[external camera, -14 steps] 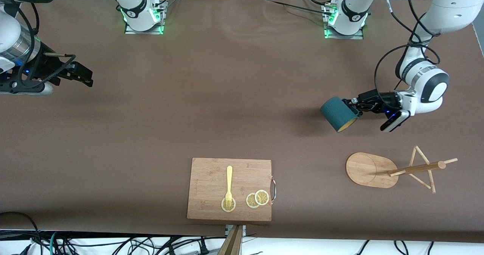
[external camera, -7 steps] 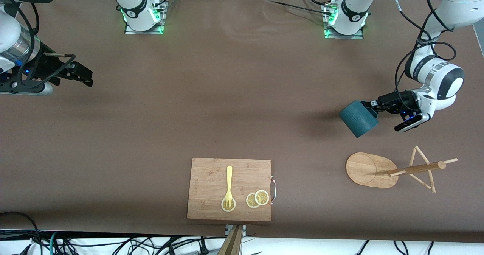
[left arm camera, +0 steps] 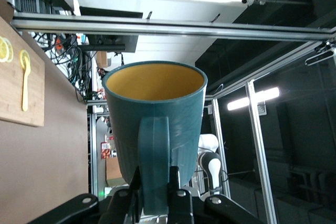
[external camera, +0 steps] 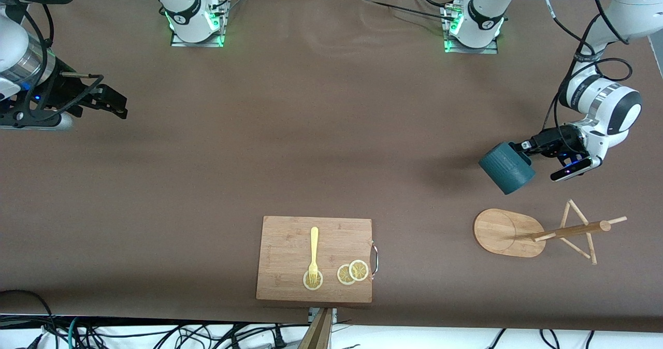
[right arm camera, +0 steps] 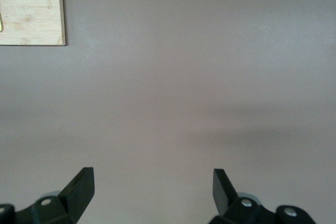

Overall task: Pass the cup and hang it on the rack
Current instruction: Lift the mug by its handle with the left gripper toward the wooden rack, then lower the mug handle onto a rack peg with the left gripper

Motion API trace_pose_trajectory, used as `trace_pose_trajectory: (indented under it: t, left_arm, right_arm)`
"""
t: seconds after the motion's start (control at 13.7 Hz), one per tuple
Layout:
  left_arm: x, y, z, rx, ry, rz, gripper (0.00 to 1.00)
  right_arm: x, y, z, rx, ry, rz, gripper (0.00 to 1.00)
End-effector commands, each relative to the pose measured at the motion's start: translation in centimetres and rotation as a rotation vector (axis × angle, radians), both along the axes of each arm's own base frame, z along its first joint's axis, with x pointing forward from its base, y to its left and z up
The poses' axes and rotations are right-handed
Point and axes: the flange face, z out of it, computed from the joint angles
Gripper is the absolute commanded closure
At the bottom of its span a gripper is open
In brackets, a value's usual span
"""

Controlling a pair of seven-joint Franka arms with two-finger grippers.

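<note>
**Cup held aloft by left gripper near the rack; right arm waiting**

- **Cup** (external camera: 506, 168): dark teal, ribbed outside, yellowish-tan inside. Off the table, tipped on its side, over bare tabletop at the left arm's end. In the left wrist view the cup (left arm camera: 155, 129) shows its handle facing the camera and its open mouth pointing away from the gripper.
- **Left gripper** (external camera: 529, 146): fingers pressed together on the cup's handle; the left wrist view shows the left gripper (left arm camera: 155, 190) with its two fingers pinching the handle from either side near its lower end.
- **Rack** (external camera: 549, 231): light wooden mug tree, oval base on the table, central pole with thin angled pegs. It stands nearer to the front camera than the table beneath the cup, apart from the cup, with no contact between them.
- **Right gripper** (external camera: 111, 103): fingers spread wide, nothing between them; the arm waits over the right arm's end of the table. The right wrist view shows the right gripper (right arm camera: 152, 187) above bare tabletop.
- **Cutting board** (external camera: 290, 235): rectangular, wooden, with a metal handle, at the table's edge nearest the front camera, between the two arms' ends.
- **Fork** (external camera: 313, 256): yellow, lying on the board, its tines on one lemon slice (external camera: 313, 280).
- **Two further lemon slices** (external camera: 352, 272): overlapping, on the board beside the fork.
</note>
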Motion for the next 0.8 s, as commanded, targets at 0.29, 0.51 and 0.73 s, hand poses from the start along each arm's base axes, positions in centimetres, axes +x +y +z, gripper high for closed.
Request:
trace_pose_trajectory:
  t: [0.29,0.51,0.73]
  left_arm:
    - [1.3,2.0,-0.4,-0.105,-0.012,0.038,1.0]
    - [1.7,3.7,-1.1,-0.118,-0.006,0.056,1.0]
    - [1.8,4.9,-2.0,-0.135,-0.005,0.087,1.0]
  right_arm:
    - [0.0,-0.1,0.5,-0.011,0.001,0.013,0.0]
    - [0.0,-0.1,0.5,-0.011,0.001,0.012,0.0]
    - [0.0,-0.1,0.5,-0.011,0.001,0.012,0.0]
